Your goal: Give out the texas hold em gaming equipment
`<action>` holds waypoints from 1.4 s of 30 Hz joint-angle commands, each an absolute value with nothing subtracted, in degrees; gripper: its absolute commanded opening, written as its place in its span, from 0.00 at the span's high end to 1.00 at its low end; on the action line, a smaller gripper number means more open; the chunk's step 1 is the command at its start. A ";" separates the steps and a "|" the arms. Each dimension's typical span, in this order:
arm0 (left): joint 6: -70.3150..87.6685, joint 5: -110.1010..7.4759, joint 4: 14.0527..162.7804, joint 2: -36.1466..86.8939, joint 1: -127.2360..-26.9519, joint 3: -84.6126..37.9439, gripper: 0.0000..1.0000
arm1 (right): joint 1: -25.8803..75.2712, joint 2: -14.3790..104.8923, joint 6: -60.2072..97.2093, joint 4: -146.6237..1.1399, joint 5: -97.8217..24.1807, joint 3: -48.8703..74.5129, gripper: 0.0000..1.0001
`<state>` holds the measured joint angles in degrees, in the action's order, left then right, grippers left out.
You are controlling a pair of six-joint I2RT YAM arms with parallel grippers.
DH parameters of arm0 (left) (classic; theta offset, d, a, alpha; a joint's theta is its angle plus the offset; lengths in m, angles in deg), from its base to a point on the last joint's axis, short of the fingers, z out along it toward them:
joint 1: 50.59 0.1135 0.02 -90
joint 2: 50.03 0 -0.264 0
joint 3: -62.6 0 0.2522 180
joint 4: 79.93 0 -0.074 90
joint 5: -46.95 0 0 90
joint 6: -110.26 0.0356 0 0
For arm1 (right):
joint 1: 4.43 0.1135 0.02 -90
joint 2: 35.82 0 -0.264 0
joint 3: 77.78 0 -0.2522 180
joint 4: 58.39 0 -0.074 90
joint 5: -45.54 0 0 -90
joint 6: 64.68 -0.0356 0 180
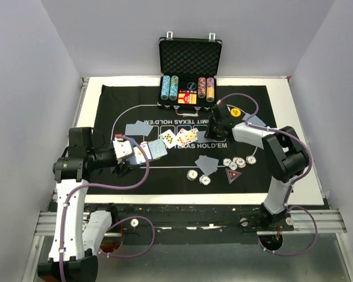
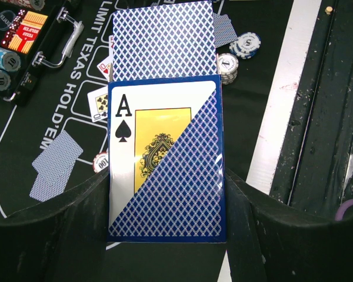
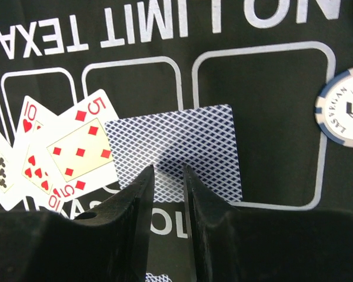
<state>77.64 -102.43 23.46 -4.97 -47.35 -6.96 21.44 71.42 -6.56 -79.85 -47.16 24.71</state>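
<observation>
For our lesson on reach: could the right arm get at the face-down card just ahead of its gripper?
Probably yes: the right gripper hangs at the near edge of the face-down card, jaws slightly apart and empty, nothing lying between.

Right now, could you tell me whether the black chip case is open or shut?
Open: the case stands with lid upright, foam lining showing, chip rows exposed below.
</observation>
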 commanded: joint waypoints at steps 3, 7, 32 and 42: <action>77.56 -103.26 23.82 -6.00 -47.52 -7.85 0.64 | 21.50 69.39 -7.29 -84.98 -54.04 30.35 0.65; 77.74 -103.17 23.73 -6.26 -47.61 -7.59 0.64 | 21.49 67.01 -7.73 -85.59 -54.22 33.08 0.65; 77.56 -103.69 24.97 -5.03 -47.52 -7.06 0.63 | 33.35 48.02 -19.67 -80.60 -15.20 19.20 0.21; 77.74 -103.34 24.88 -5.65 -47.52 -6.89 0.63 | 41.53 50.39 -21.71 -78.38 -14.40 17.00 0.11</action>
